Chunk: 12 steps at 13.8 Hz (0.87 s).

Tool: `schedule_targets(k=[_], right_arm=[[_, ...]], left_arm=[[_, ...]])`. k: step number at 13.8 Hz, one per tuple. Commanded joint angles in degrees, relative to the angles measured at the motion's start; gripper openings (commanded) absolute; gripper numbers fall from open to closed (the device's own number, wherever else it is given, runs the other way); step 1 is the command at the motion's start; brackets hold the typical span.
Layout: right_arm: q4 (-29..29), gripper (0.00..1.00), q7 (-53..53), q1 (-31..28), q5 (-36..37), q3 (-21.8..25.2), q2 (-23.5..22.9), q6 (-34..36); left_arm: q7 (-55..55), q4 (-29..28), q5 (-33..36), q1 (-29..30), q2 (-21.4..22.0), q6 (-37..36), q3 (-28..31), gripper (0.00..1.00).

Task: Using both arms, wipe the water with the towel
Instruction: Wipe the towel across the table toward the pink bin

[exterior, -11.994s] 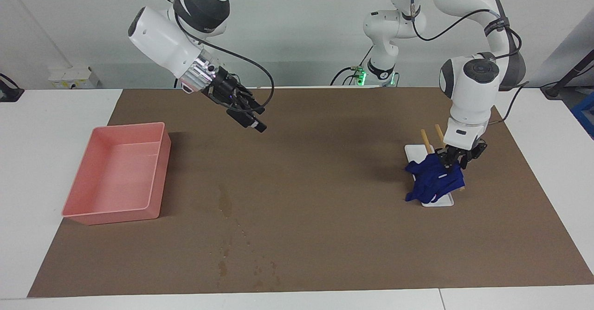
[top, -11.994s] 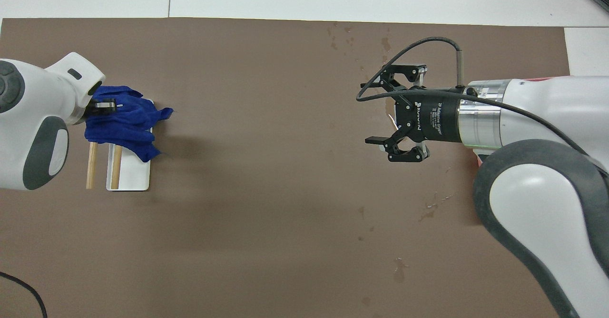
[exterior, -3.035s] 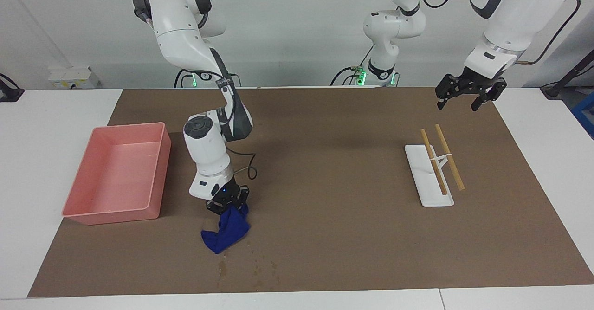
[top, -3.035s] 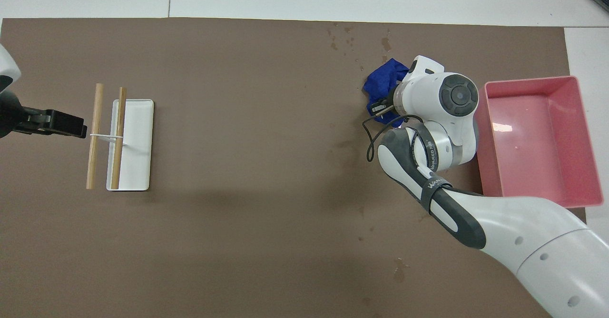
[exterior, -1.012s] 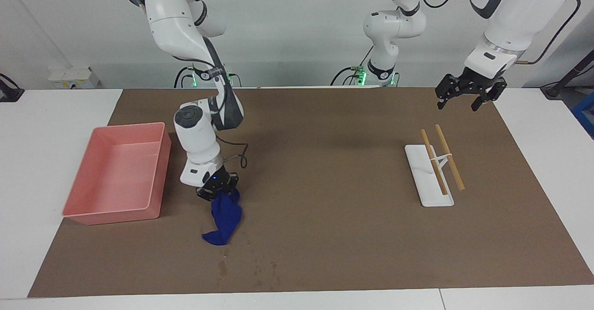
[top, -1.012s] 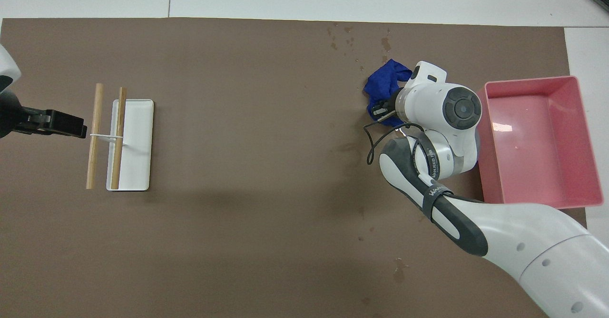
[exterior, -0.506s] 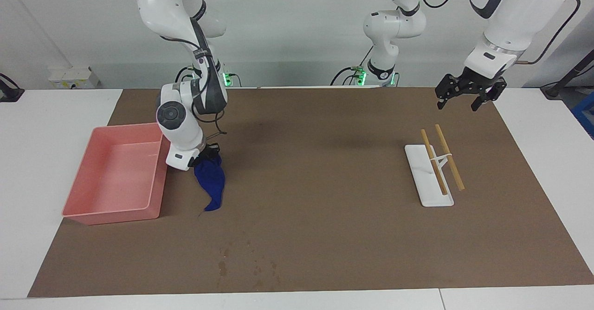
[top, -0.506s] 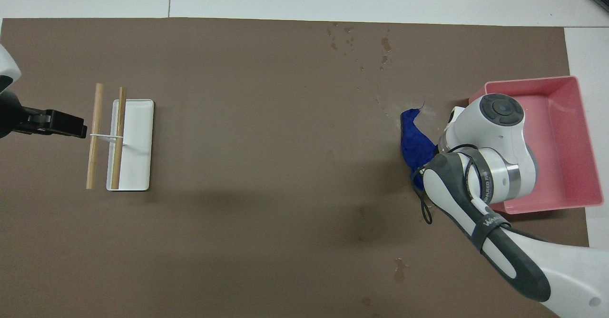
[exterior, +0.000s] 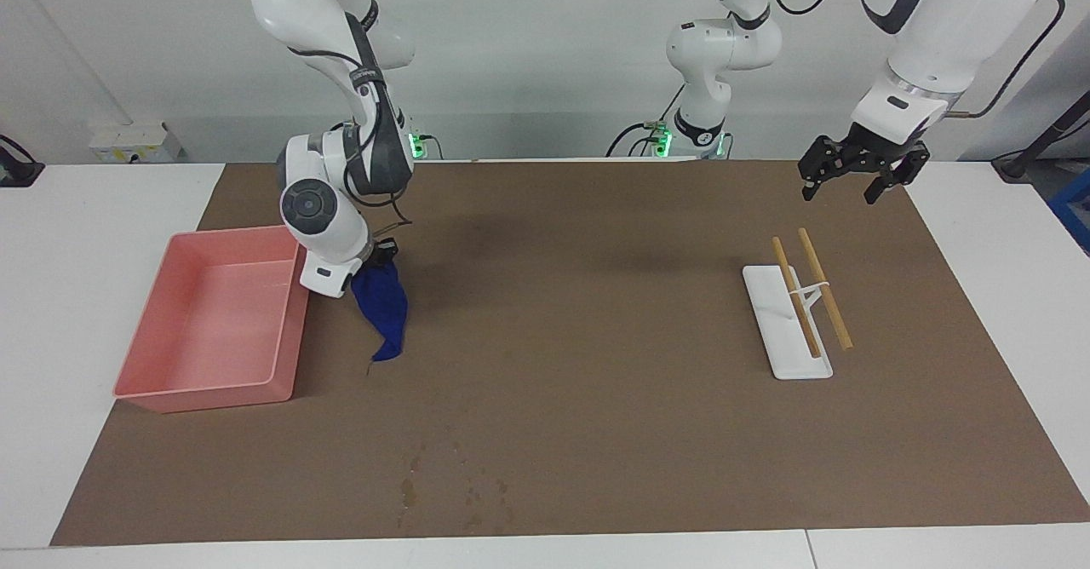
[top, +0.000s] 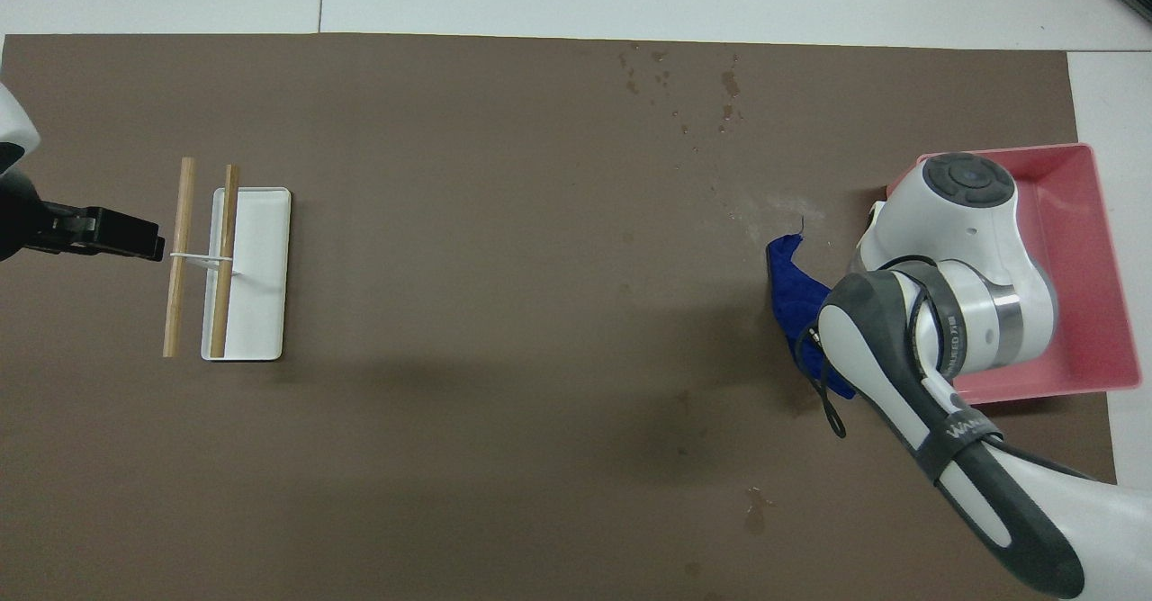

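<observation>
1. Facing view, we see the right gripper (exterior: 381, 255) clenched on the towel (exterior: 382, 309), hanging beside the pink tray (exterior: 170, 399).
2. Water (exterior: 409, 491) lies nearer the camera.
3. Our left gripper (exterior: 856, 179) waits, released.

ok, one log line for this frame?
right claw: shut on towel, lifted beside pink tray | left claw: open, waiting near white stand | water: droplets remain

A robotics lab: two white arms (exterior: 341, 83) at a mat-covered table (exterior: 51, 296).
</observation>
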State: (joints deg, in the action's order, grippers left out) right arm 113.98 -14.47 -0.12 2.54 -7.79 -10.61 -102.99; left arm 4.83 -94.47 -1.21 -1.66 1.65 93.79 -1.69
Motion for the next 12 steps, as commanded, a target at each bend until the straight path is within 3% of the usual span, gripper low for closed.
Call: schedule_targets(k=[1, 6, 12], right_arm=[[-2.9, 0.0, -0.8, -0.7, -0.2, -0.2, 3.2, 6.1], [-3.9, 0.0, -7.8, -3.4, 1.2, 1.0, 12.3, 11.6], [-13.9, 0.0, -28.3, -14.1, 10.2, 1.2, 12.4, 15.4]], left_arm=[[0.4, -0.4, -0.7, 0.9, 0.5, -0.6, -0.4, 1.0], [0.4, -0.4, -0.7, 0.9, 0.5, -0.6, -0.4, 1.0], [0.4, -0.4, -0.7, 0.9, 0.5, -0.6, -0.4, 1.0]])
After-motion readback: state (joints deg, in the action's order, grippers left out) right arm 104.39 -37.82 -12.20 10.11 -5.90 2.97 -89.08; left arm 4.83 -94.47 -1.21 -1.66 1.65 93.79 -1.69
